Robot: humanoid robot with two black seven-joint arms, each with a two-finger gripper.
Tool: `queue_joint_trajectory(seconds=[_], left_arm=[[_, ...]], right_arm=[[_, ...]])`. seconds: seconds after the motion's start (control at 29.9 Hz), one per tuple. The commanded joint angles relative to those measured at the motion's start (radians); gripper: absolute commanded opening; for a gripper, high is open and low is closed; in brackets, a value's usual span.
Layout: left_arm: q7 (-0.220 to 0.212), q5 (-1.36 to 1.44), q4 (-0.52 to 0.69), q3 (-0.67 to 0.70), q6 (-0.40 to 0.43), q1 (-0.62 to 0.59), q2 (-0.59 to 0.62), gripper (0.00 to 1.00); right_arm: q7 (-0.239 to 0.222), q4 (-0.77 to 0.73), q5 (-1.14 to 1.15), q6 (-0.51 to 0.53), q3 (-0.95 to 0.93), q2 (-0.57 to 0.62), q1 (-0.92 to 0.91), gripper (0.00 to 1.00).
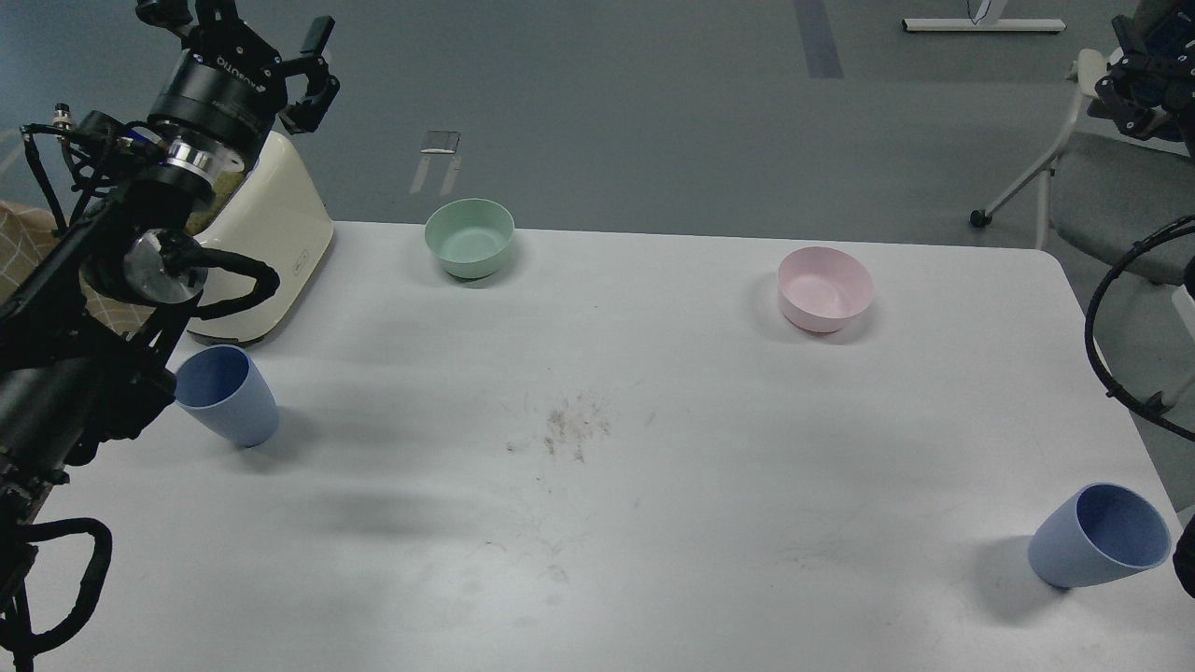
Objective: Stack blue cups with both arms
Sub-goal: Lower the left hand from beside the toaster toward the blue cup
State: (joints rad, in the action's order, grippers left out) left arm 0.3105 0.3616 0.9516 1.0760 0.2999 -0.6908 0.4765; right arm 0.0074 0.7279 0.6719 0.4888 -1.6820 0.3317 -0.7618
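Note:
One blue cup [229,399] stands upright near the table's left edge, partly behind my left arm. The other blue cup [1100,539] stands at the front right corner. My left gripper [322,70] is raised high at the back left, far above and behind the left cup, fingers apart with nothing between them. My right gripper [1134,89] is a dark shape at the top right edge, off the table and far from the right cup; its fingers cannot be told apart.
A green bowl [470,237] sits at the back centre-left and a pink bowl [825,288] at the back right. A cream appliance [271,252] stands at the back left under my left arm. A grey chair [1111,201] is beyond the table's right corner.

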Motion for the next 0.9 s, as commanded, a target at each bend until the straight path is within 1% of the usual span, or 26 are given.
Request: queue_joint_trajectory(seconds=[0.0,0.13,0.33,0.5,0.67,0.77,0.8,0.87], left_arm=[[0.002,0.000,0.003,-0.002,0.001,0.002,0.002,0.98],[-0.005,0.002,0.003,-0.002,0.001,0.002,0.001,0.98],[0.006,-0.004,0.006,0.010,0.005,0.002,0.016,0.98],[0.012,-0.003,0.013,0.012,0.019,0.005,0.054,0.98],[0.012,0.025,0.102,-0.001,0.007,0.062,0.161,0.97],[0.012,0.069,0.159,-0.001,-0.027,0.122,0.223,0.96],[0.012,0.097,0.186,0.001,-0.045,0.152,0.253,0.95],[0.015,0.146,0.219,0.010,-0.048,0.197,0.304,0.93]], right_arm=[[0.000,-0.005,0.000,0.000,-0.001,0.000,0.009,1.00],[0.003,-0.004,0.000,0.000,-0.001,0.000,0.010,1.00],[0.003,0.001,-0.003,0.000,-0.002,0.000,0.012,1.00],[0.009,0.002,-0.094,0.000,-0.010,0.000,0.015,1.00],[0.009,0.002,-0.104,0.000,-0.012,0.001,0.039,1.00],[0.009,0.001,-0.106,0.000,-0.024,0.007,0.059,1.00],[0.009,0.005,-0.107,0.000,-0.030,0.009,0.076,1.00],[0.009,0.018,-0.107,0.000,-0.038,0.009,0.090,1.00]])
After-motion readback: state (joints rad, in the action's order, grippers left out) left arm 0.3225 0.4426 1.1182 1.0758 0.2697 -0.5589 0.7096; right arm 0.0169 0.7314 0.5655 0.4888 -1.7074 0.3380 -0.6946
